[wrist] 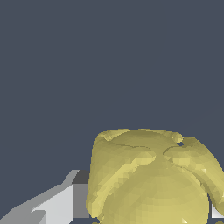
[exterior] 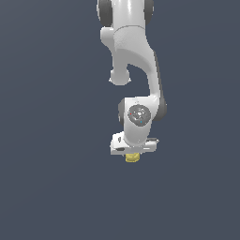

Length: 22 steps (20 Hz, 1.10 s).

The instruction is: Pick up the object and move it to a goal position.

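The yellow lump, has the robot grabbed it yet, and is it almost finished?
Reaching looks done: the gripper is right over the yellow lump, which peeks out just under it. In the wrist view the lump fills the space beside a finger, so grabbing seems under way, but I cannot tell if it is squeezed or lifted. Carrying it to the goal is left; no goal mark shows.

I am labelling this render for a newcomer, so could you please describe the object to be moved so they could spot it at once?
Find the white robot arm hanging down the middle of the exterior view against the plain dark blue-grey backdrop, and follow it down to the white gripper. The object is the small lump poking out just beneath it. It is the only yellow thing in view, rounded and bumpy, much narrower than the gripper.
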Each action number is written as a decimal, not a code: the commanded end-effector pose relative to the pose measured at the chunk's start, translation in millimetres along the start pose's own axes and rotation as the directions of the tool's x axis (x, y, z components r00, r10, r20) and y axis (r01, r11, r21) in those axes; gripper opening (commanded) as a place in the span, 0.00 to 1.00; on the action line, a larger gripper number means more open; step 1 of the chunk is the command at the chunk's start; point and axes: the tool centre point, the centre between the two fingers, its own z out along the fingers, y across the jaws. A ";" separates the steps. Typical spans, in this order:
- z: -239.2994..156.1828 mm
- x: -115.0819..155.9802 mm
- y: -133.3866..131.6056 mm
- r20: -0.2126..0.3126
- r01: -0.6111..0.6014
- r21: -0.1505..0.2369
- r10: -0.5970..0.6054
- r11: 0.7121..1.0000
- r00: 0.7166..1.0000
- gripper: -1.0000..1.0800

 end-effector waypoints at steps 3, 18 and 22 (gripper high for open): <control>-22.3 -2.9 -5.0 -0.001 0.000 0.000 0.000 1.000 1.000 0.00; -161.2 -21.8 -35.7 -0.001 0.000 -0.001 0.000 1.000 1.000 0.00; -187.6 -24.4 -41.6 -0.001 0.000 -0.001 0.000 1.000 1.000 0.00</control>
